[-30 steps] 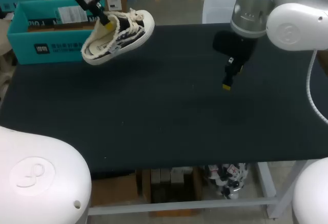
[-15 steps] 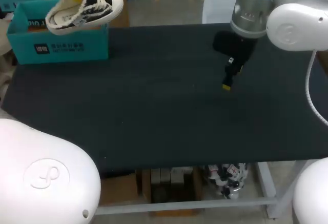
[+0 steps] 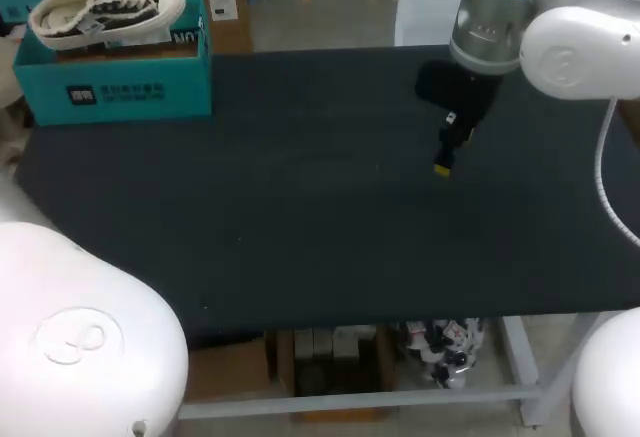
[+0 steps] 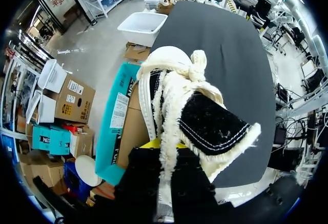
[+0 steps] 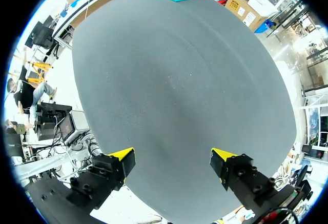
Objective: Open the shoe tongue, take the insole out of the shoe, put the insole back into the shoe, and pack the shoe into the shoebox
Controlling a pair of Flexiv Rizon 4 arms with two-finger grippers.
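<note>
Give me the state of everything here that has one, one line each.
shoebox: open, no lid on it
shoe: off the table, sole down, held over the shoebox
shoelaces: knotted
left gripper: shut on the shoe
right gripper: open, empty, above the table

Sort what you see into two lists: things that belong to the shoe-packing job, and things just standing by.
Belongs to the job:
shoe
shoebox, under the shoe
left gripper, shut on the shoe

Standing by:
right gripper, open, holding nothing
table
</note>
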